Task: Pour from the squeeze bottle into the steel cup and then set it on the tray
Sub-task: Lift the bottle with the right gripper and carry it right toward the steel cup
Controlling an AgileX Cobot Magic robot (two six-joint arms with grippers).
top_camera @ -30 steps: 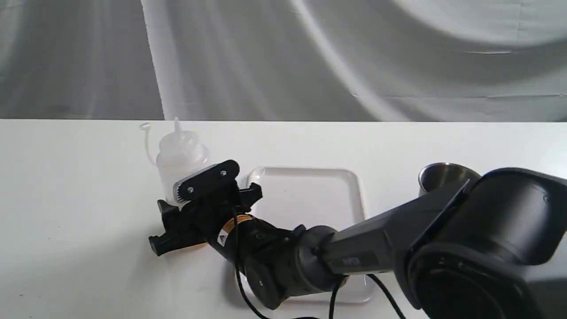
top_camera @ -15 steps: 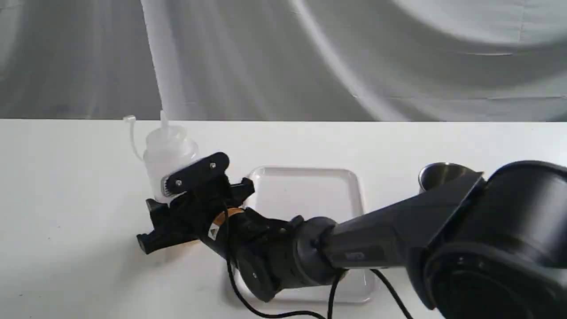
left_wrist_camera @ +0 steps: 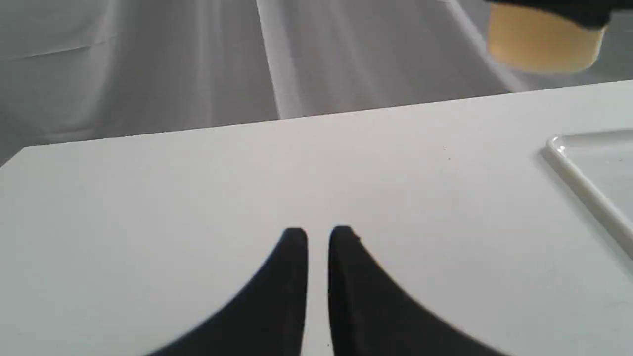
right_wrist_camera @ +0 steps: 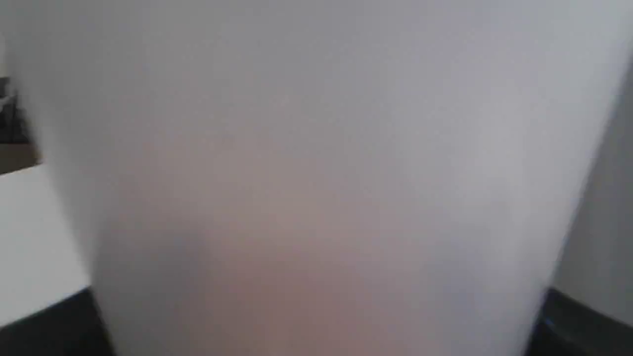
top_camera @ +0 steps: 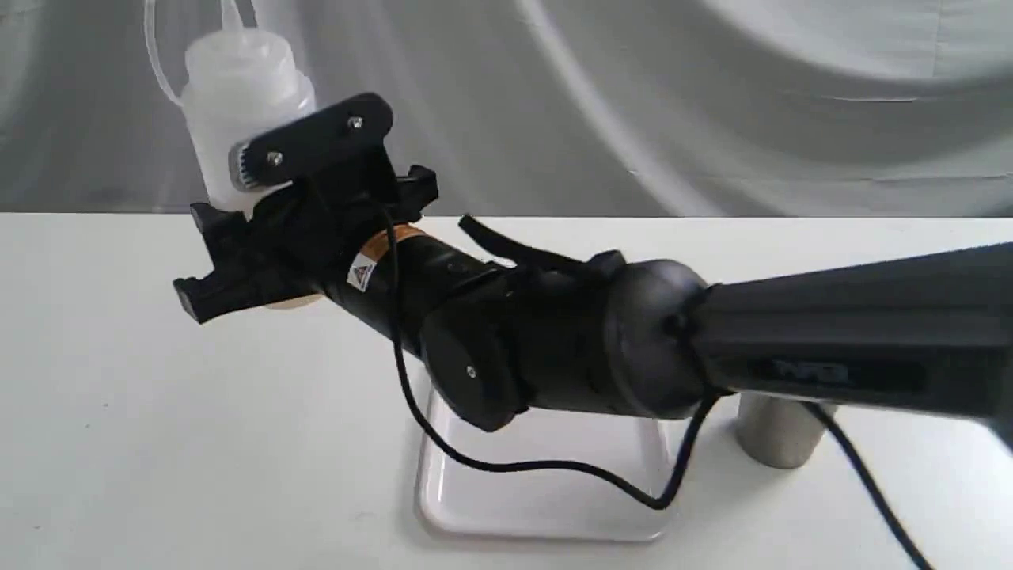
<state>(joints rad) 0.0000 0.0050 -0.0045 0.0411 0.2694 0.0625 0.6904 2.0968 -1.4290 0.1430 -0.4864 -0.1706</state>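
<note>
Your R gripper (top_camera: pixel 237 178) clamps squeeze bottle (top_camera: pixel 237 79), upper left (off table (top_camera: pixel 119 396)) | L gripper (left_wrist_camera: pixel 318 237) near-shut, empty | steel cup (top_camera: pixel 779 435) lower right, tray (top_camera: pixel 546 507) lower ctr

right arm (top_camera: pixel 554 348) reaches high across left, right jaws clamped wide; left jaws apparently almost closed.

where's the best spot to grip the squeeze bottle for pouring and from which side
Its straight middle wall, from the side, as the right gripper holds the squeeze bottle now. The body is an upright cylinder there, so fingers seat squarely; the cone nozzle on top is left free to tip toward the steel cup, with the amber liquid below the grip.
</note>
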